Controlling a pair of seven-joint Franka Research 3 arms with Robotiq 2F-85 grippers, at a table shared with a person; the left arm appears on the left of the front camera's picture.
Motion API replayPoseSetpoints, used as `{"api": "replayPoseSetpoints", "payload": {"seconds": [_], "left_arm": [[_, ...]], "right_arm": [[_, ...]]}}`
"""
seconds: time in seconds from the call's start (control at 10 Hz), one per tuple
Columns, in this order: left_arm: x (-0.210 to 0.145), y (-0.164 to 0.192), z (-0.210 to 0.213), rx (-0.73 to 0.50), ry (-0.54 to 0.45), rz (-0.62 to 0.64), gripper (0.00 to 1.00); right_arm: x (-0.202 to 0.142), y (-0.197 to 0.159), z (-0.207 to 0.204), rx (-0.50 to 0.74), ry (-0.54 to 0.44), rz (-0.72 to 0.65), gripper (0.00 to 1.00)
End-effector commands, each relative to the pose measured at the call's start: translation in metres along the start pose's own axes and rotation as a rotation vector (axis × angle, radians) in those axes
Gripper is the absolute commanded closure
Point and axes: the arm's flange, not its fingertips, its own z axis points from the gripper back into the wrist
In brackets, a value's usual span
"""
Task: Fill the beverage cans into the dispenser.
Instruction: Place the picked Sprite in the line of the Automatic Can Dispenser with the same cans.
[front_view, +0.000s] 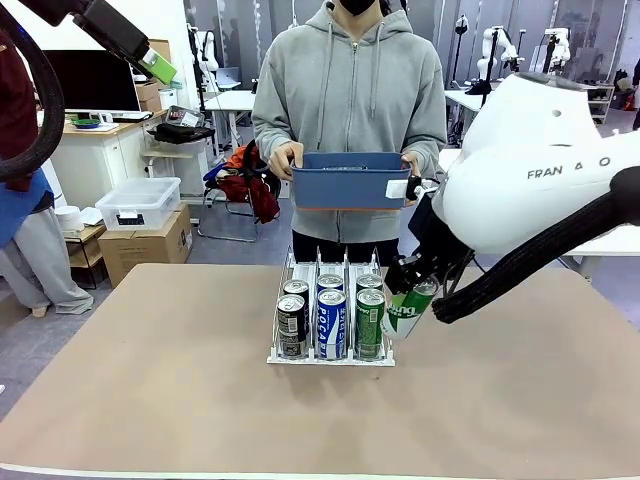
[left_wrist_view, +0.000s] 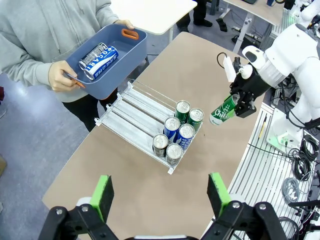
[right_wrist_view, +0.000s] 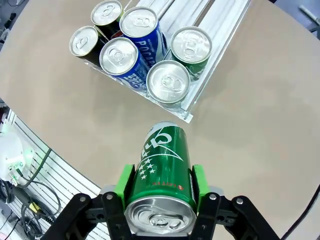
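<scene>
Now right fingers (right_wrist_view: 125, 186) grip a green can (right_wrist_view: 162, 170) beside dispenser (left_wrist_view: 130, 112).

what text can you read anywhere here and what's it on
"FRAN A O", gaps hidden: right arm
"POCARI": blue-and-white can in the blue bin
"ung", rest turned away: held green can
Print on the black-and-silver cans: too small to read

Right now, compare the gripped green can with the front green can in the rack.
The gripped can hangs tilted above the table; the rack can stands upright. The right gripper clamps the gripped can beside the rack; the rack can sits free in its lane. Both are green, silver-topped.
</scene>
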Motion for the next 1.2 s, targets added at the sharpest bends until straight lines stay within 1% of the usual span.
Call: {"api": "replayPoseSetpoints", "payload": {"seconds": [0.0, 0.1, 0.2, 0.5, 0.7, 1.1], "left_arm": [[0.0, 0.0, 0.0, 0.0, -0.001, 0.0, 0.0], [0.0, 0.0, 0.0, 0.0, -0.001, 0.0, 0.0], [0.0, 0.0, 0.0, 0.0, -0.001, 0.0, 0.0], [0.0, 0.0, 0.0, 0.0, -0.001, 0.0, 0.0], [0.0, 0.0, 0.0, 0.0, -0.001, 0.0, 0.0], [0.0, 0.0, 0.0, 0.0, -0.001, 0.0, 0.0]], "right_arm": [[0.004, 0.007, -0.009, 0.051, -0.023, -0.032, 0.42], [0.006, 0.007, -0.01, 0.063, -0.019, -0.013, 0.42], [0.001, 0.002, -0.006, 0.012, 0.003, -0.004, 0.42], [0.001, 0.002, -0.006, 0.012, 0.003, -0.004, 0.42], [0.006, 0.002, -0.019, 0.023, 0.03, 0.005, 0.42], [0.018, 0.001, -0.037, 0.039, 0.012, -0.075, 0.42]]}}
